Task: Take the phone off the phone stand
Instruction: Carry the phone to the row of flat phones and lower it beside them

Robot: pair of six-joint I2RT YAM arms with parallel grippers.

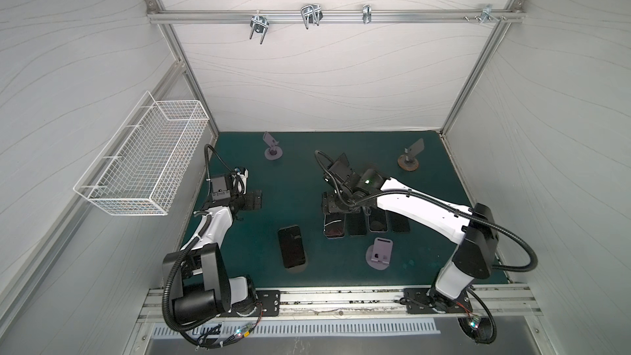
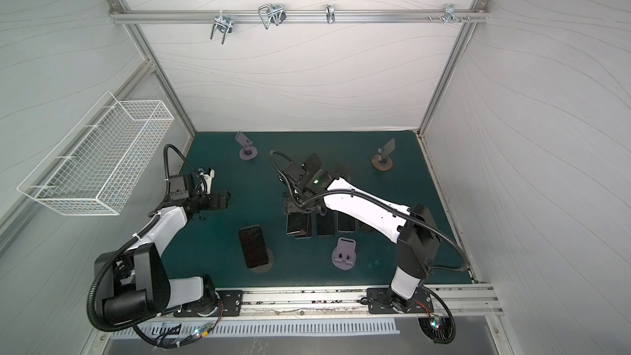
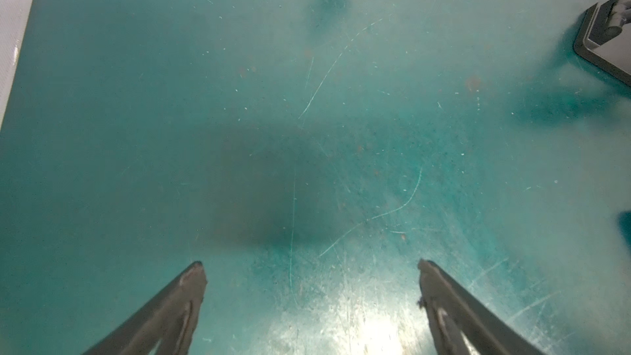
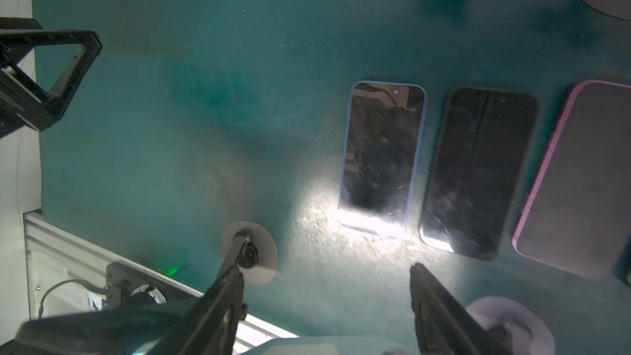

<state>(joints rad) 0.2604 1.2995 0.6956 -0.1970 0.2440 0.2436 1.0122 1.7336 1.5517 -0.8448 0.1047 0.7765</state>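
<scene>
— Wide-spread fingertips of the left gripper are seen closest. Nothing is held between them, and only the scratched teal mat is shown below.

— And the right gripper?

— Its jaws are set partly apart and a phone is gripped. Just beyond them a row of phones is laid flat: a blue-cased phone, a bare black phone and a pink-cased phone.

— Where is the task's phone found?

— In both top views a large black slab phone is propped on a grey round-based stand. It is set towards the aluminium front rail, apart from the flat row, and is touched by neither gripper.

— Which way from the fingers?

— It is placed between the two grippers and nearer the robot's base than both, on the rail side. Its long axis is run roughly front to back, slightly slanted, so its long edges are offered to a grip across the width.

— Which arm is nearer?

— Neither can be called clearly nearer, since the gap looks much the same from each. A swing towards the rail is judged to be needed by whichever is sent.
</scene>
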